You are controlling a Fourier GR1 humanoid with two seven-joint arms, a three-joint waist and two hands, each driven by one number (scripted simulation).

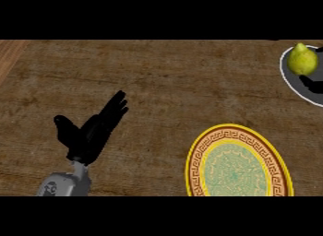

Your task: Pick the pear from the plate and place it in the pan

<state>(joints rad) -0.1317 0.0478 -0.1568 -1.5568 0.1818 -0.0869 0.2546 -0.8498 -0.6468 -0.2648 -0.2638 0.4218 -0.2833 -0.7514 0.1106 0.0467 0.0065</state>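
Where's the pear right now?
In the head view the pear is at the far right, inside the dark pan near its upper left rim, beyond the empty patterned plate.

The brown counter (164,87) carries a patterned plate (238,162) at lower right and a pan (313,90) at upper right
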